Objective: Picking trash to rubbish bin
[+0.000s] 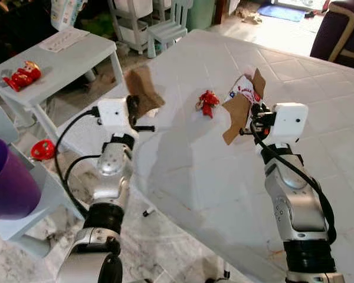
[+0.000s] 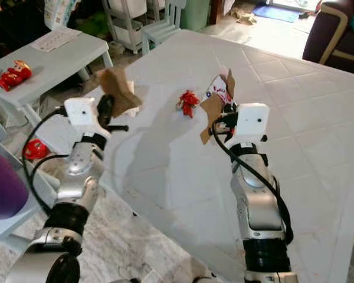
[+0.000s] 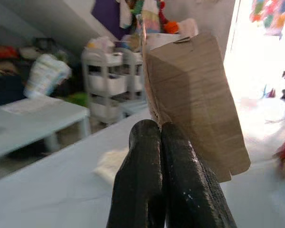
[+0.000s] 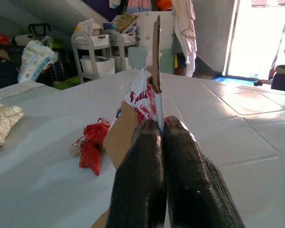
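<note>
- Trash in both grippers: left gripper (image 1: pixel 134 113) pinched shut on a brown cardboard piece (image 1: pixel 143 89), held up over the white table (image 1: pixel 236 171) edge.
- Right gripper (image 1: pixel 252 122), fingers closed tight on a torn carton scrap (image 1: pixel 241 105) w/ printed side, lifted above the tabletop.
- Purple bin (image 1: pixel 9 180) sits low at robot's left; prob best to swing left arm there first, keep grip firm, release only once over the opening.
- Farther on table: red wrapper (image 1: pixel 207 102) yet to be picked.
</note>
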Tool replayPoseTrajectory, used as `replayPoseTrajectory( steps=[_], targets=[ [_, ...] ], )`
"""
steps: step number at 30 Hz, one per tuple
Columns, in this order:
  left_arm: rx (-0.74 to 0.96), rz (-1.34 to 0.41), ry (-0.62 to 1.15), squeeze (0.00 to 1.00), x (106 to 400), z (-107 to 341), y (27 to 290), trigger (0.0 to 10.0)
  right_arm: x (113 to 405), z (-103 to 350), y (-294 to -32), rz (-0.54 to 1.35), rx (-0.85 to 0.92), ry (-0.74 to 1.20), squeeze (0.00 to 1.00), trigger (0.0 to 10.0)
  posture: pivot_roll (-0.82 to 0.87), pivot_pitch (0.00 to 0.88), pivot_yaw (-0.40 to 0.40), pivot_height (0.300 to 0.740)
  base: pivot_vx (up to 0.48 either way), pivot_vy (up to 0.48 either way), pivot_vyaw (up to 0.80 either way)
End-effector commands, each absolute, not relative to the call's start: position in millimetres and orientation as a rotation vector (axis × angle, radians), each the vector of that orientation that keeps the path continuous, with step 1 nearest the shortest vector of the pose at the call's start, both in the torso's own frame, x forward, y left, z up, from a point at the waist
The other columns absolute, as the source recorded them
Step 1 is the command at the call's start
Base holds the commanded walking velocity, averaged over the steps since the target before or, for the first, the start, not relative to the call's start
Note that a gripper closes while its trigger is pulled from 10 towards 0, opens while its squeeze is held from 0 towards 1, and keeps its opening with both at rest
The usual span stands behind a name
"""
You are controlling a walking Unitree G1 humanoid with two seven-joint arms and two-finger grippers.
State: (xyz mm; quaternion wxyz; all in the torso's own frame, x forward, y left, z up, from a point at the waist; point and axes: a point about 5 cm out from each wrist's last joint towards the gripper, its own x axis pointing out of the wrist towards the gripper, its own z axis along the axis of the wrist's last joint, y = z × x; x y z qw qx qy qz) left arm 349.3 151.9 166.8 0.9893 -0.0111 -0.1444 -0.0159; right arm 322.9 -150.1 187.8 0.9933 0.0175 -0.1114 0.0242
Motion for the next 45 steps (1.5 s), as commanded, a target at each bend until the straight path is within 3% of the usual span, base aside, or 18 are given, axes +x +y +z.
replayPoseTrajectory(
  steps=[1,11,19,45],
  targets=[
    [0.027,0.01,-0.286,0.0,339.6,164.4,160.0,0.0,324.5,188.5,-150.0,0.052,0.045,-0.233,0.0,0.0,-0.01,0.076,0.03,0.74,0.0,0.0,0.0],
    [-0.023,0.154,-0.224,0.0,318.8,157.3,183.2,0.0,327.5,184.7,-142.8,0.069,0.064,-0.223,0.0,0.0,0.02,0.079,0.019,0.74,0.0,0.0,0.0],
    [-0.036,0.136,-0.236,0.0,322.1,170.5,174.2,0.0,329.1,185.6,-146.2,0.063,0.048,-0.226,0.0,0.0,0.0,0.076,0.022,0.74,0.0,0.0,0.0],
    [-0.072,0.073,-0.21,0.0,329.1,175.8,158.0,0.0,328.5,183.5,-146.2,0.069,0.032,-0.22,0.0,0.0,-0.01,0.075,0.017,0.74,0.0,0.0,0.79]
  ],
)
